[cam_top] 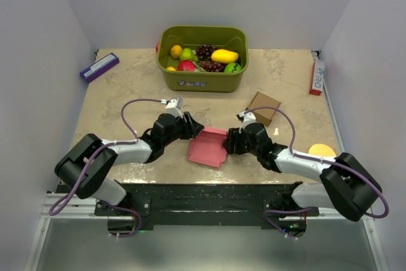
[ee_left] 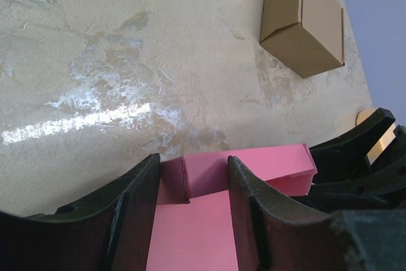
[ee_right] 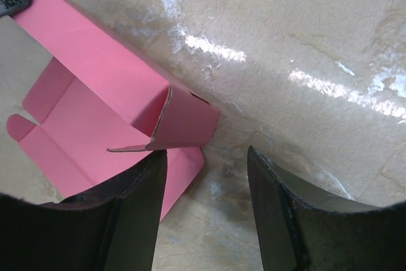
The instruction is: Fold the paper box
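The pink paper box [cam_top: 208, 147] lies partly folded on the table between both arms, one long wall raised along its far side. My left gripper [cam_top: 196, 126] is at its upper left edge. In the left wrist view its jaws [ee_left: 193, 160] stand open astride the end of the raised wall. My right gripper [cam_top: 228, 141] is at the box's right end. It stands open [ee_right: 206, 152] over bare table, its left finger [ee_right: 136, 207] against the corner under a raised end flap of the box [ee_right: 95, 74].
A green bin [cam_top: 203, 82] of toy fruit stands at the back centre. A small brown cardboard box [cam_top: 264, 107] [ee_left: 304, 23] sits behind the right gripper. A purple-white packet [cam_top: 99, 66] lies at the back left, a red-white one [cam_top: 316, 75] at the back right, and an orange disc [cam_top: 321, 150] by the right arm.
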Tool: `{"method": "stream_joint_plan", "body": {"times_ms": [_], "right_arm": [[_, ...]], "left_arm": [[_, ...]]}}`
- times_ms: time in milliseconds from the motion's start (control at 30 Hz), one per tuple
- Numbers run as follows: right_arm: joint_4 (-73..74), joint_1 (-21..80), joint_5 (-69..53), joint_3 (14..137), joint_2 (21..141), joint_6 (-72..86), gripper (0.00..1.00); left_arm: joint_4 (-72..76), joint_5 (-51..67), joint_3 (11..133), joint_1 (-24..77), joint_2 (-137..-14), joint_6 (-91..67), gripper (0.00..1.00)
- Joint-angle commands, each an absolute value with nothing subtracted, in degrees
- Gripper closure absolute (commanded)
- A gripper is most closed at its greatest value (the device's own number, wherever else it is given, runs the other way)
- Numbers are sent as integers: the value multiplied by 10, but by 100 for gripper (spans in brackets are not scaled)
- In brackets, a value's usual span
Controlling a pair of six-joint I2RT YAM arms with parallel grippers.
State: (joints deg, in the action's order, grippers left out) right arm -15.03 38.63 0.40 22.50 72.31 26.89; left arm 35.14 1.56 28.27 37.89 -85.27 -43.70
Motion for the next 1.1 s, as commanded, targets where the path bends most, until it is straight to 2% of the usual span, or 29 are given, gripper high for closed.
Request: {"method": "stream_joint_plan", "body": {"times_ms": [0, 567, 1067], "right_arm": [[-216, 393, 43, 247, 722, 245, 44], [-336, 400, 48, 242, 779, 210, 49], [-281, 419, 127, 257, 806, 235, 71]], "left_arm": [[354, 24, 273, 378, -851, -411, 50], [357, 35, 279, 377, -854, -404, 51], [351, 32, 279, 377, -843, -408, 51]]}}
